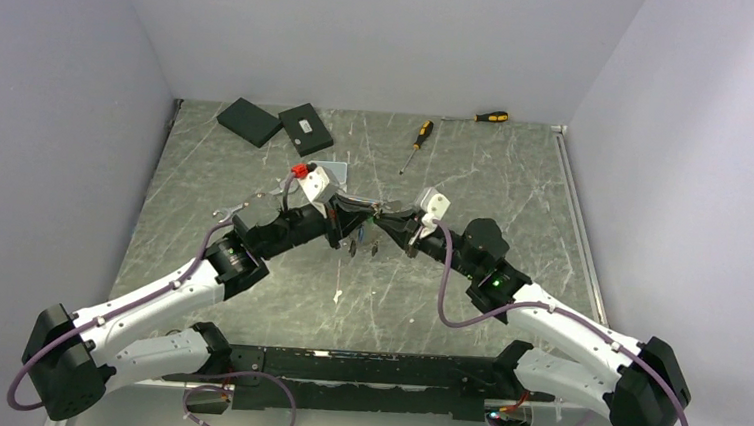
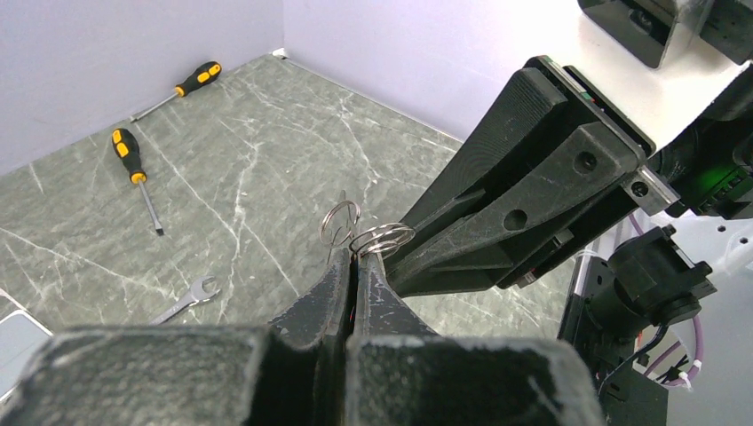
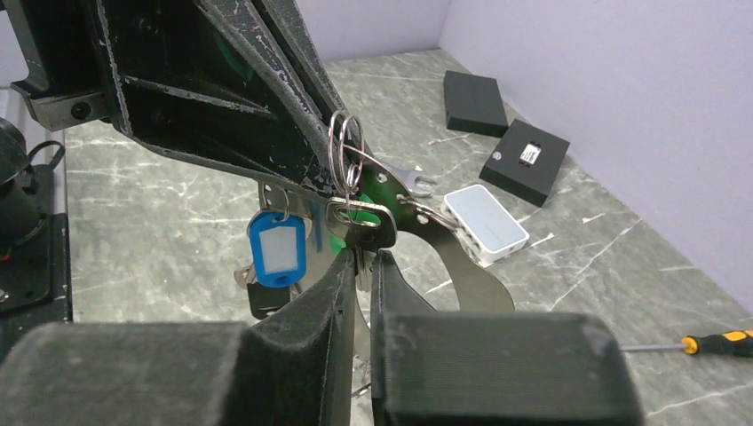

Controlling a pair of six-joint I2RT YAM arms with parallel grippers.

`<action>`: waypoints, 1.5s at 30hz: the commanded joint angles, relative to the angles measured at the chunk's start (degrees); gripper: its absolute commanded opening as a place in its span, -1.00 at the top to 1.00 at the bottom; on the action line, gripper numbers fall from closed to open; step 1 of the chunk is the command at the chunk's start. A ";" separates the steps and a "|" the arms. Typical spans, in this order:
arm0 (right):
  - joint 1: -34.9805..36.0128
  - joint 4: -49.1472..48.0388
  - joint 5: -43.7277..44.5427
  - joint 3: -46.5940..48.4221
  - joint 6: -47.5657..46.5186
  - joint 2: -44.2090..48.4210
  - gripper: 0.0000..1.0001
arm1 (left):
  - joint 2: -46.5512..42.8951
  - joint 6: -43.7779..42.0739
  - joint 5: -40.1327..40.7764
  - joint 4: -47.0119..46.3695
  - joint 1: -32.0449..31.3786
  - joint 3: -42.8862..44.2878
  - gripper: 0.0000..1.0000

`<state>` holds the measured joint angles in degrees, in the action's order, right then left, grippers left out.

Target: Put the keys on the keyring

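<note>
Above the table, keyring in closed left tool, key (head toward ring) in grip of right tool

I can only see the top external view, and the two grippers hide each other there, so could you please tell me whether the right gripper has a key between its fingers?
Observer: Yes. In the right wrist view the right gripper is shut on a silver key, and a split ring passes through the key's head.
Operator: Thank you. Is the left gripper open?
Observer: No. The left wrist view shows the left gripper with its fingers pressed together, and small rings stand just at its tips.
</note>
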<state>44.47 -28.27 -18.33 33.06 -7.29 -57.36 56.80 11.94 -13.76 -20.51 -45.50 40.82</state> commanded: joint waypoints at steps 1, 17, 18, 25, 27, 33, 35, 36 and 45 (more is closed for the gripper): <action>0.40 0.15 0.75 3.29 -0.35 1.14 0.95 | -1.30 2.17 -0.79 -4.98 0.19 -0.10 1.00; 0.53 27.14 1.78 16.37 2.72 1.90 1.00 | 1.57 1.67 6.76 -7.83 0.15 -3.09 0.24; 0.53 27.84 1.99 17.31 3.03 1.76 1.00 | 1.46 1.68 7.12 -7.68 0.20 -3.15 0.13; 0.53 32.75 2.34 22.67 5.33 0.09 1.00 | -2.18 -2.27 9.30 -1.06 0.18 -2.71 -0.14; 0.53 35.44 2.89 25.25 5.38 -1.00 1.00 | -4.03 -4.45 10.55 1.93 0.17 -2.67 -0.16; 0.53 44.25 5.09 32.55 4.31 -4.47 1.00 | -10.06 -10.44 13.58 13.29 0.23 -1.33 -0.22; 0.69 47.68 9.20 35.40 3.29 -6.34 1.00 | -11.27 -11.25 13.59 16.93 0.23 0.02 -0.25; 1.00 49.46 11.70 36.89 2.72 -7.08 1.00 | -11.64 -13.52 13.58 19.32 0.23 1.20 -0.27; 2.77 51.49 21.63 39.74 -1.27 -10.98 1.00 | -5.35 -19.85 20.62 52.67 0.23 19.81 -0.86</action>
<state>46.52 24.21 -0.93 69.38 -6.66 -67.96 49.30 -3.03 1.76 15.79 -45.41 54.35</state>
